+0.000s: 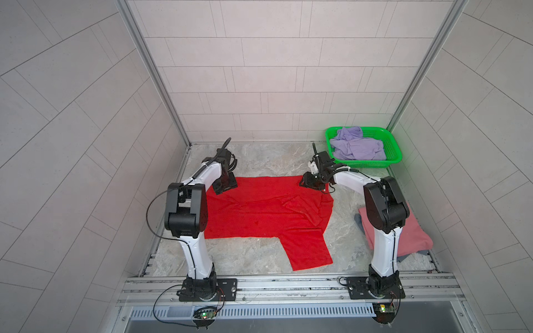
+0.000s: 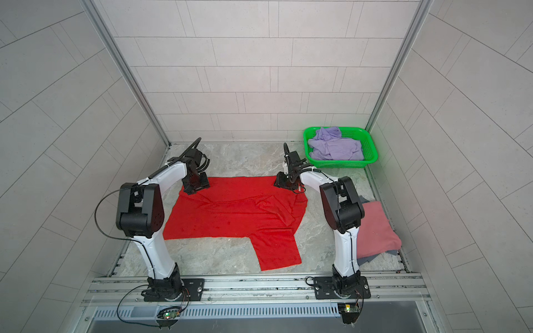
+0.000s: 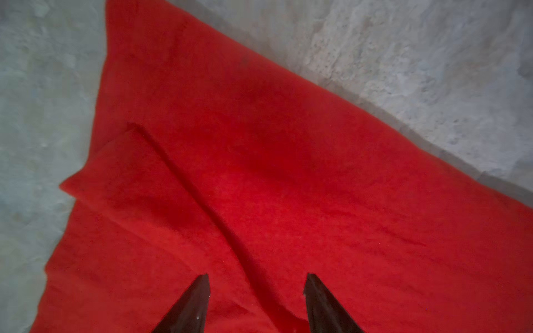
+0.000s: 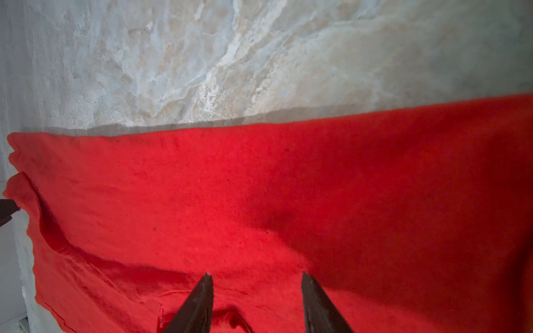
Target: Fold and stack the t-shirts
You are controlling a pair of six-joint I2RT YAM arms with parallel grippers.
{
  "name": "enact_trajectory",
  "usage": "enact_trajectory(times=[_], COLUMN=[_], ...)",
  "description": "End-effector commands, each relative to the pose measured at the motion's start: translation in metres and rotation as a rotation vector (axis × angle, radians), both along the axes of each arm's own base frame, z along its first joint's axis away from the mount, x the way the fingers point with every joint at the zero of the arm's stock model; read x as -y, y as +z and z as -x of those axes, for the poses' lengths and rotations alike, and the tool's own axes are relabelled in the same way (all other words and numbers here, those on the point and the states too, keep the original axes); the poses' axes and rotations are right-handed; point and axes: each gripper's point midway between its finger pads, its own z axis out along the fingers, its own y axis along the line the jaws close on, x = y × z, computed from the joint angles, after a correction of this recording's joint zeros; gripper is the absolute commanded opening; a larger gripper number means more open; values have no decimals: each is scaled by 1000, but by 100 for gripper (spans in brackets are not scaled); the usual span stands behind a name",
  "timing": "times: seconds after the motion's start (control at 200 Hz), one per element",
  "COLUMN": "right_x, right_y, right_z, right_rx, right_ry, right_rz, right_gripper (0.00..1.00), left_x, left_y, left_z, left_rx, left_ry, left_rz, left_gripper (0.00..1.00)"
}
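Observation:
A bright red t-shirt [image 1: 259,213] [image 2: 230,213] lies spread on the marbled table, one sleeve pointing to the front and a crumpled fold at its right side. My left gripper [image 1: 225,187] [image 2: 196,186] stands over the shirt's far left corner. In the left wrist view the left gripper [image 3: 256,276] is open, its tips just above the red cloth [image 3: 259,187], holding nothing. My right gripper [image 1: 310,183] [image 2: 282,183] is at the far right corner. Seen from the right wrist, the right gripper [image 4: 255,275] is open too, over wrinkled red cloth [image 4: 259,187].
A dusty pink t-shirt [image 1: 415,230] [image 2: 375,230] lies folded at the right edge on a grey-blue one [image 1: 358,221] [image 2: 364,199], partly behind the right arm. A lavender t-shirt [image 1: 357,145] [image 2: 336,147] is crumpled in the green mesh basket [image 1: 392,150] [image 2: 372,150] at the back right.

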Motion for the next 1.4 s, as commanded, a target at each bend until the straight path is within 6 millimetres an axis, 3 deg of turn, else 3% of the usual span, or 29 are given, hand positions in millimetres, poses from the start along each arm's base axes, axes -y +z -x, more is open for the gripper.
enact_trajectory(times=[0.0,0.17,0.56,0.841,1.126,1.396], right_x=[8,12,17,17,20,24], right_y=[-9,-15,-24,-27,-30,-33], right_z=[-1,-1,4,5,3,3], right_rx=[-21,-31,-52,-58,-61,-69], right_ry=[-10,-18,-24,-17,-27,-31], right_rz=[29,32,27,23,21,11], right_gripper=[50,50,50,50,50,50], left_x=[-14,-21,-27,-15,-17,-1], left_y=[-8,-23,-38,-20,-38,-11], left_z=[21,34,44,27,34,20], left_rx=[-81,-138,-183,-102,-173,-76], left_ry=[-5,1,37,31,29,27], left_rz=[-94,-129,-114,-48,-98,-14], left_gripper=[60,62,67,70,72,75])
